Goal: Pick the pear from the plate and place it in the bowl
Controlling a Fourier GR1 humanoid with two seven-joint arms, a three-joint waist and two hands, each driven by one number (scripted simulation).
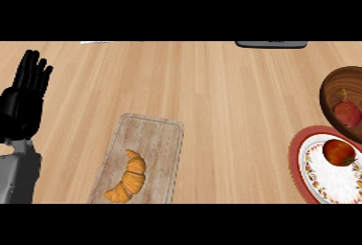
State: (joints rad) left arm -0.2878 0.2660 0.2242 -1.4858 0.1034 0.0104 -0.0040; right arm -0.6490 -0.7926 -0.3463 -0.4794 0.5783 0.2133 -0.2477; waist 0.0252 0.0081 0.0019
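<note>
A reddish pear (346, 113) with a thin stem lies inside the dark wooden bowl (332, 91) at the right edge. Just below the bowl sits a red-rimmed patterned plate (305, 162), cut off by the right edge, with a red tomato (339, 151) on it. My left hand (21, 103) stands open at the far left, fingers straight and pointing up, far from the bowl and plate. My right hand does not show anywhere.
A wooden cutting board (155, 139) lies at the lower middle with a croissant (129, 178) on it. A dark grey object (271, 44) shows at the counter's far edge, and a small pale strip (96, 42) at the far left.
</note>
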